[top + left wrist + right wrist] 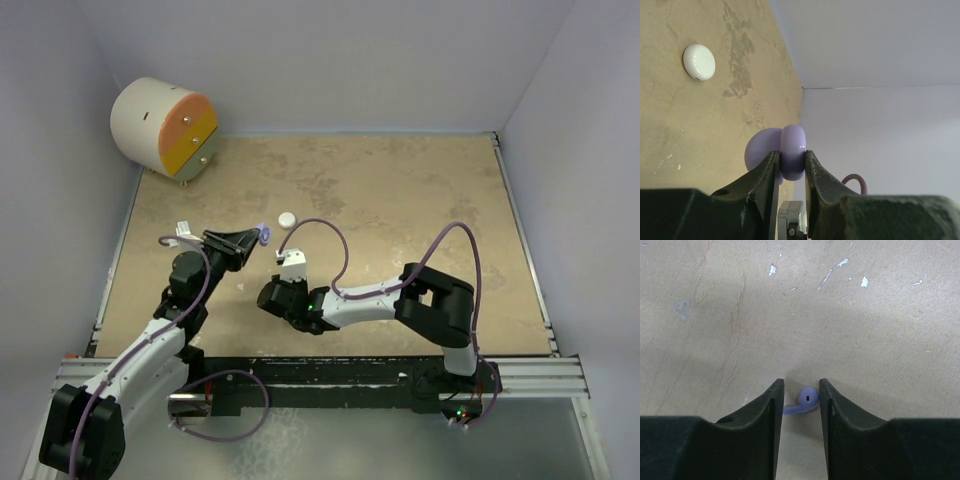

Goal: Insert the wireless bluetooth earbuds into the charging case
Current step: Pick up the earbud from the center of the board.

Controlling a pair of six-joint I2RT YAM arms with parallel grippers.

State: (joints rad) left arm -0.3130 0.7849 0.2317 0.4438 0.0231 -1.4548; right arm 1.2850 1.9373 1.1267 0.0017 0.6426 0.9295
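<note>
Lilac and tiny, a curved plastic earbud (807, 401) lies on the beige stone-patterned table (400, 200) between the narrow fingers of the right gripper (801, 385), which do not appear to pinch it yet. The left gripper (791, 154) clamps a round lilac charging case (792, 140) held above the table. Farther off lies a glossy white round case (699, 62). By my judgement no earbud is seated yet, so every insertion remains to be done.
</note>
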